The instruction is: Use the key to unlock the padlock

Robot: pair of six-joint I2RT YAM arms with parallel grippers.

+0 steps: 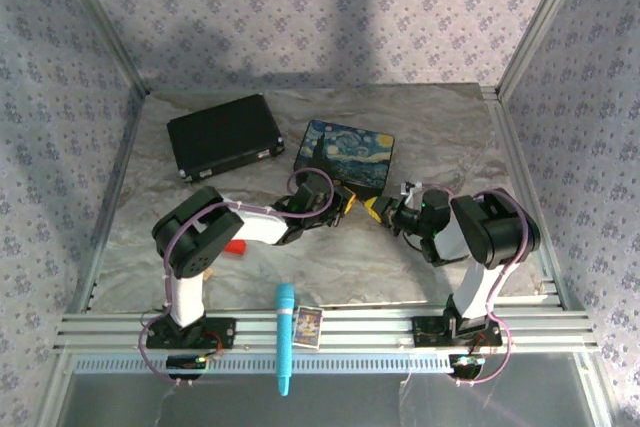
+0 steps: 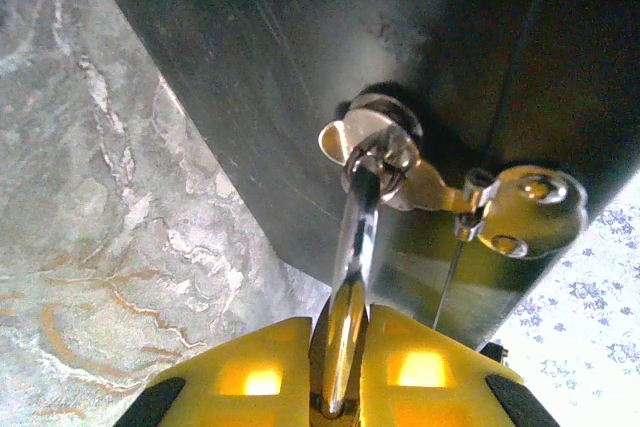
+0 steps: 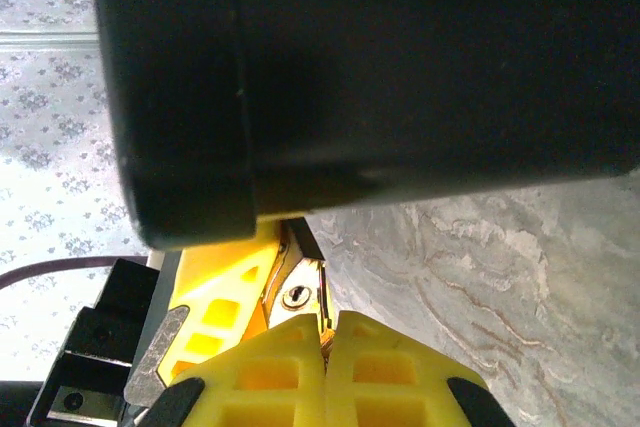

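My left tool (image 2: 345, 352) is clenched on the tiny padlock (image 2: 347, 312), which hangs at the near side of the painted box (image 1: 345, 152). My right tool (image 3: 325, 332) pinches what I think is the key (image 3: 321, 292), just beside it. Not unlocked yet, I think.

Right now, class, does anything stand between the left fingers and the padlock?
Nothing visible does. The left fingers are shut on a slim silvery metal piece that runs up to a ring by the dark box wall. That piece is the padlock, held in the fingers, with no object between them.
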